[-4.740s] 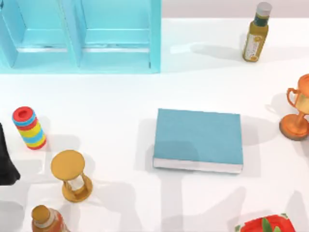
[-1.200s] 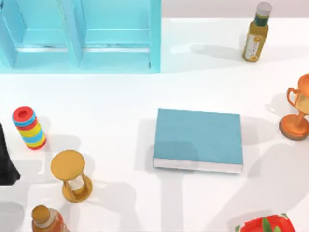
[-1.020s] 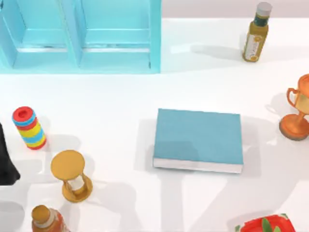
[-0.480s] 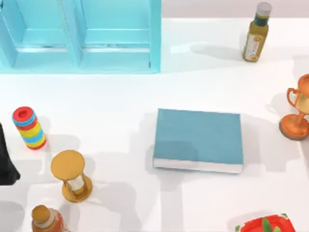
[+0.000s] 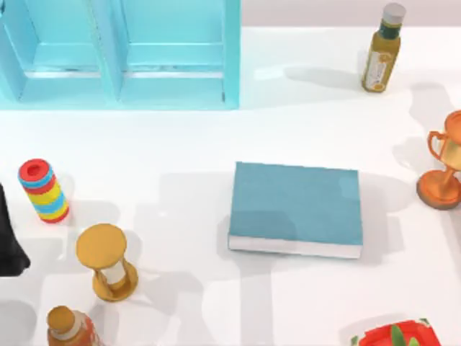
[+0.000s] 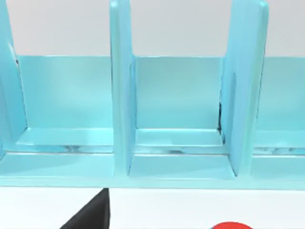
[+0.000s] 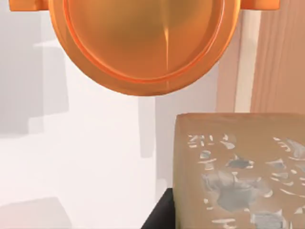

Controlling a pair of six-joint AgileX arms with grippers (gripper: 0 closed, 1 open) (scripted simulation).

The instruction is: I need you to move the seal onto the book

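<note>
Near the trophy, right side: the seal (image 7: 238, 171) sits close up in the right wrist view, tan block with pale flecks, just beside the orange trophy cup (image 7: 143, 43).
Grip: a dark bit of finger shows at the block's edge, but I honestly can't tell if the right gripper has it clamped or not.
Book: teal book (image 5: 297, 207) lies flat mid-table, cover bare, so nothing's been delivered yet.
Why it's like this: my guess is the right arm is over by the trophy because that's where the seal is.
In the way: the trophy cup (image 5: 443, 169) stands between that spot and the book, easy to clip.
Other stuff: oil bottle (image 5: 382, 49), golden hourglass (image 5: 106, 261), striped ring stack (image 5: 43, 190), well apart.
Left arm: parked at the table's left edge, facing the light-blue shelf (image 6: 152, 119).
</note>
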